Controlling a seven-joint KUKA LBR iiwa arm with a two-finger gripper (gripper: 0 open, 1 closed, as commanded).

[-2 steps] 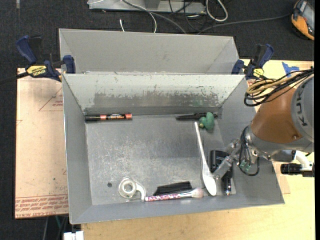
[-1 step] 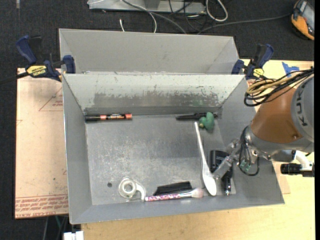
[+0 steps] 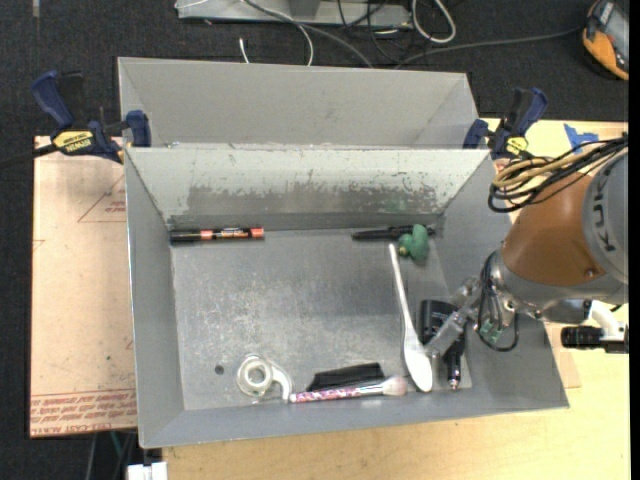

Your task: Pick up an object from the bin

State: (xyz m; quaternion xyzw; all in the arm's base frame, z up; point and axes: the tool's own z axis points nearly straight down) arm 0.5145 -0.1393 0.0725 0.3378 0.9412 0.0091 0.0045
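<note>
Along the lower wall of the bin (image 3: 300, 308) lie a clear tape roll (image 3: 257, 376), a pink patterned stick (image 3: 340, 395) and a black bar (image 3: 346, 376). Higher, at lower right, the gripper (image 3: 447, 336) hangs low over small black pieces (image 3: 434, 316) just beside a white spoon (image 3: 405, 308) — whether it is spread or closed cannot be told. Against the upper wall rest a black-and-orange marker (image 3: 215, 234) and a green-headed tool (image 3: 413, 240).

- white plastic spoon (image 3: 404, 303): lies flat on the floor of the bin (image 3: 300, 298), right of the middle, with its handle toward the back wall and its bowl near the front wall.
- small black block (image 3: 434, 318): just right of the spoon's handle, near the right wall.
- slim black pen-like thing (image 3: 453, 366): just right of the spoon's bowl, lying roughly front to back.
</note>
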